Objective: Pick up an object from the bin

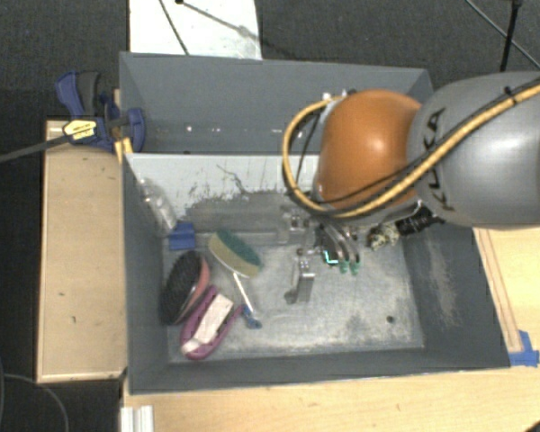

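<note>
- Well left of the gripper: black hairbrush point(182, 286), with a purple-and-white pack point(207, 322) touching it.
- Nearer left: green-and-tan sponge point(236, 253); white stick with blue tip point(244, 300) lies nearest.
- gripper point(299, 283) is low over bare bin point(369, 304) floor; can't tell if it is open or closed.

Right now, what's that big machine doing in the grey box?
A robot arm is reaching into the bin from the right to pick something out. Its claw is down near the floor, around the middle, and I can see nothing held in it. The things lie to its left: a sponge, a white stick, a black brush and a purple item. None is lifted yet.
</note>
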